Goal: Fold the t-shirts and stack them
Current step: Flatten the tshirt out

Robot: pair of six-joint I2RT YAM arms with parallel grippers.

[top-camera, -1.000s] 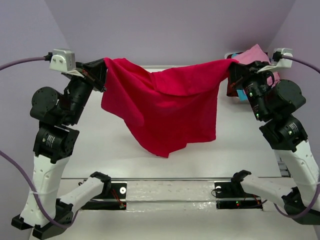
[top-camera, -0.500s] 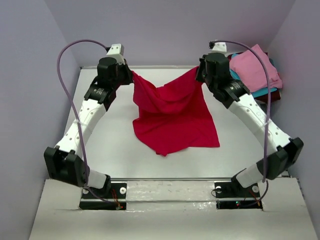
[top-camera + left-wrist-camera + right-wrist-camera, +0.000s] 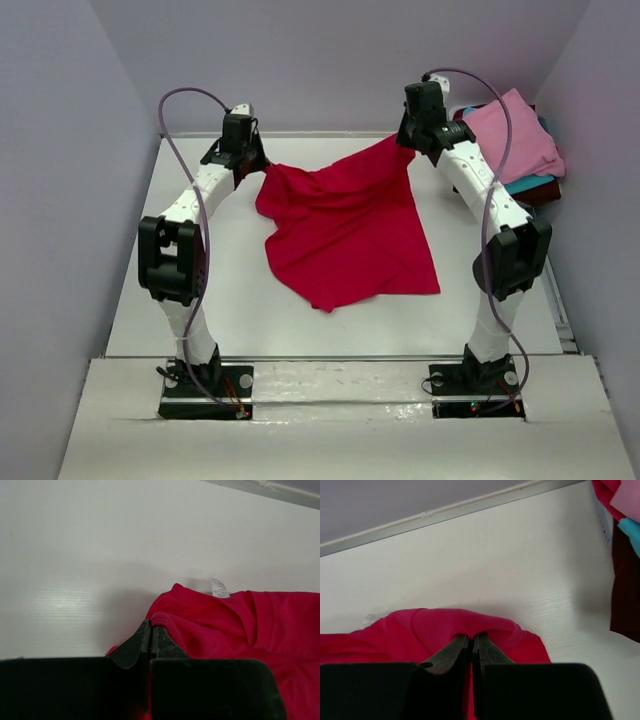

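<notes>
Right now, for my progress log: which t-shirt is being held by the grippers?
The red one, spread out in the middle, pinched by both the left gripper and right gripper. The pink, teal and maroon ones sit stacked at the far right.

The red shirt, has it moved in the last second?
Yes. The red t-shirt was carried away toward the back wall and lowered; it now lies mostly on the table.

The red shirt [image 3: 345,230] covers the middle and far part of the worktop [image 3: 230,300], with the left arm [image 3: 190,215] and right arm [image 3: 485,195] reaching in beside it. Bare worktop lies open left, right and near. The stack [image 3: 510,140] fills the far right corner.
</notes>
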